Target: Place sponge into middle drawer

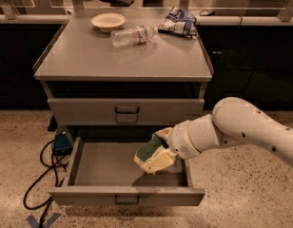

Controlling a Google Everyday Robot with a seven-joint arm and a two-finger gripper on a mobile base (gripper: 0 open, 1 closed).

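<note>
My gripper (154, 158), clamped on the sponge (148, 150), hangs inside the open middle drawer (101, 167) below the bench's (122, 56) front-right corner, ready for release.

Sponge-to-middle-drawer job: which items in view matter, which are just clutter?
Job: sponge, held in the gripper over the open middle drawer.

Lying about: bowl, plastic bottle and snack bag on the cabinet top; closed drawer above; cables on the floor.

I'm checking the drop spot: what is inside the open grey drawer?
Only bare grey floor shows inside the wide open grey metal drawer. The gripper, shut on the green sponge above it, hides the floor's right part.
</note>
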